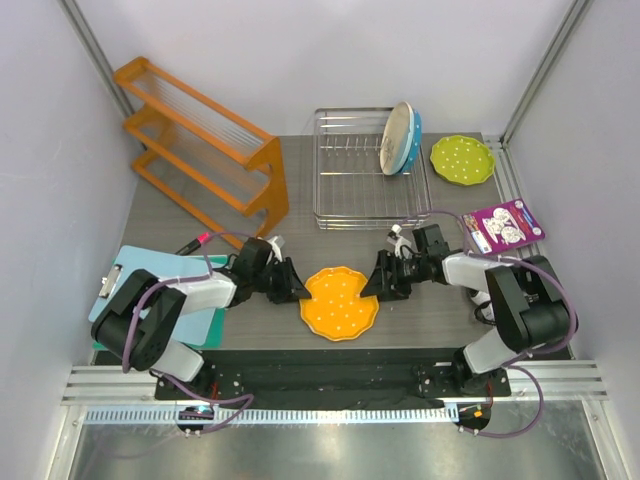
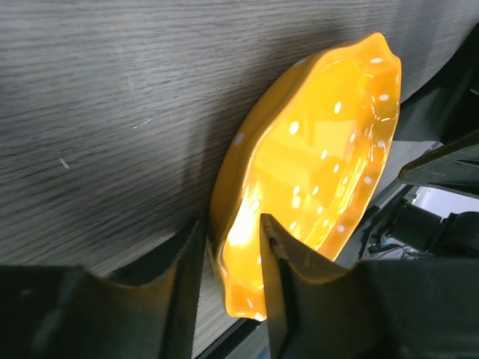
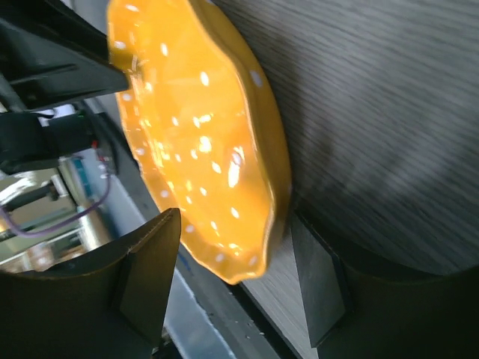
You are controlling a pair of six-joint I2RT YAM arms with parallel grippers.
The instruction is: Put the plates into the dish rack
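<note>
The fingers (image 2: 281, 299) of the left gripper (image 2: 230, 228) stand close on either side of the orange plate's (image 1: 340, 302) rim; whether they pinch it cannot be told. The right gripper's (image 3: 233, 217) fingers (image 3: 146, 284) straddle the opposite rim, spread wide with gaps. The orange plate lies flat on the table (image 1: 330, 245) near its front edge, between both grippers. Behind it, the dish rack (image 1: 372, 215) holds a cream plate (image 1: 398, 138) and a blue plate (image 1: 412, 150) leaning together. A green plate (image 1: 462, 160) lies just right of the rack; an orange shelf (image 1: 205, 150) stands to its left.
</note>
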